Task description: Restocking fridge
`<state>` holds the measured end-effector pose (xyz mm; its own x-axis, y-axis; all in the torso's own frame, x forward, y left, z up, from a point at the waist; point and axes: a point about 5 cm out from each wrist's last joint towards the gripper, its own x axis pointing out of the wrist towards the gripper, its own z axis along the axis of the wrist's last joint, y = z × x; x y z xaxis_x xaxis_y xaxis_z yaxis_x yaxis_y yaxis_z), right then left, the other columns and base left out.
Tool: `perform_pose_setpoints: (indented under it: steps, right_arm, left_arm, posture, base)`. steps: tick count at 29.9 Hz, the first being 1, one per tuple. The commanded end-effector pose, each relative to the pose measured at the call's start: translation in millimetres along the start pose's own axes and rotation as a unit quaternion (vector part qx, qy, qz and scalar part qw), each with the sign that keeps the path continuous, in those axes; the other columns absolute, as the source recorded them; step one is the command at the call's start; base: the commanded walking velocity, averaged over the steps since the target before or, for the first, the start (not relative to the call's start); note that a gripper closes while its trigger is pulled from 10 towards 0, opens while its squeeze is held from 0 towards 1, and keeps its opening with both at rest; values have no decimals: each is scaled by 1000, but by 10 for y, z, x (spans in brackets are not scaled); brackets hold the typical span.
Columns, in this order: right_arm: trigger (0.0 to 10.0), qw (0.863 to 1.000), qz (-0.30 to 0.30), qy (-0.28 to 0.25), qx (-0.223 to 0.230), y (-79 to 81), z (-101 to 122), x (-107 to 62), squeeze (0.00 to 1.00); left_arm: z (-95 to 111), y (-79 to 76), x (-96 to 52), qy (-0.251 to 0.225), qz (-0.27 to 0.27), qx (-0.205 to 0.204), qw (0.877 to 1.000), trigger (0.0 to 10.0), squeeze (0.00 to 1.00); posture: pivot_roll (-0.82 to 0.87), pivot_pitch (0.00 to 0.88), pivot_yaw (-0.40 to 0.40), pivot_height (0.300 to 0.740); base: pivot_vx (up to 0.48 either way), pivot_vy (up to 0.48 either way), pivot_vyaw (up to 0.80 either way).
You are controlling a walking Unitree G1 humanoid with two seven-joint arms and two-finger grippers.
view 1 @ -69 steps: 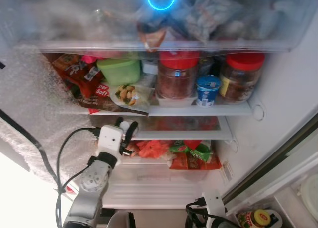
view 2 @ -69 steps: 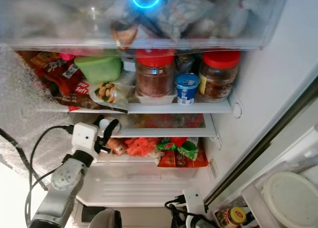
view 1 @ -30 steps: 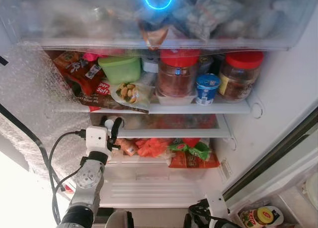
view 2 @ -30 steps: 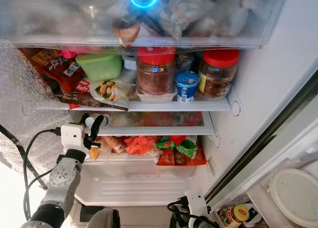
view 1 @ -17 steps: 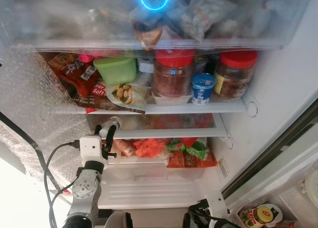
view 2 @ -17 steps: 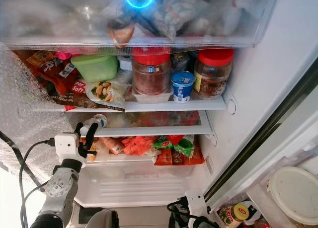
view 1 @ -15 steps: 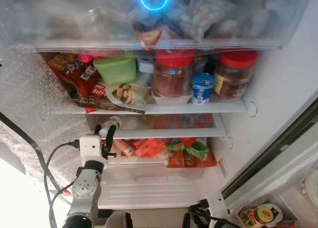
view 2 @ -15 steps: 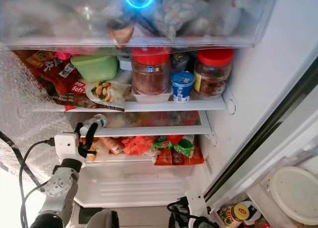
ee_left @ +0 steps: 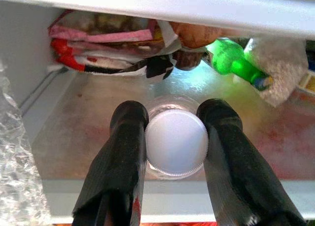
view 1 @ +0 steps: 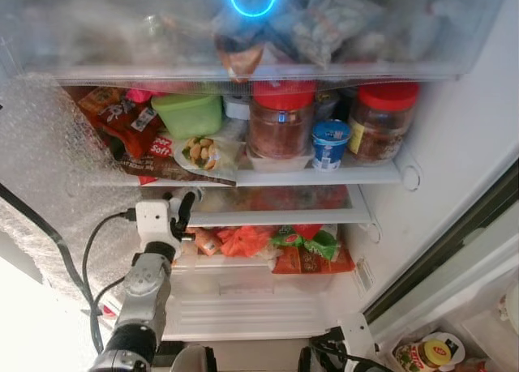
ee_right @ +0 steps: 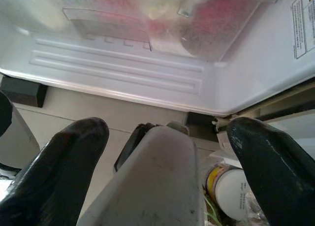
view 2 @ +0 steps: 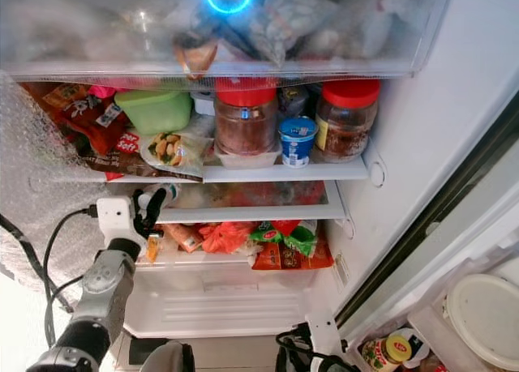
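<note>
A small clear bottle with a white cap lies with its cap toward me on the left front of the fridge's glass middle shelf. My left gripper is shut on the bottle, one black finger pressing each side of the cap. From the head, the left gripper sits at the shelf's left edge, with the bottle poking in beyond it. My right gripper hangs low by the fridge base, fingers wide open and holding nothing.
Snack bags and a green bottle lie at the back of the middle shelf. The shelf above carries red-lidded jars, a green tub and a blue cup. Bubble wrap covers the left wall. Packets fill the drawer below.
My left gripper has come down and shifted a little, keeping the bottle at the middle shelf. The right arm has stayed low.
</note>
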<state>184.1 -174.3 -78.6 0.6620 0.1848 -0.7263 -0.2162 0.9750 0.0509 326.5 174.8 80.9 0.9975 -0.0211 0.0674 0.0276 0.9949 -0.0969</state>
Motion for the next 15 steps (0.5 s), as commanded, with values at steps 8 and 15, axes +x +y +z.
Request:
perform_pose_setpoints:
  steps: [8, 15]
  right_arm:
    - [10000, 1000, -13, 14, 12, -35, -71, -25, 0]
    - [10000, 1000, -14, 16, 13, -34, -88, -31, 0]
  left_arm:
    - [-437, 88, -196, 125, 31, -7, 992, 10000, 0]
    - [-520, 126, -258, 144, 46, -14, 988, 10000, 0]
  posture:
    - [3, 86, -43, 648]
    - [1, 88, -41, 648]
  base:
    - [0, 0, 0]
    - [0, 0, 0]
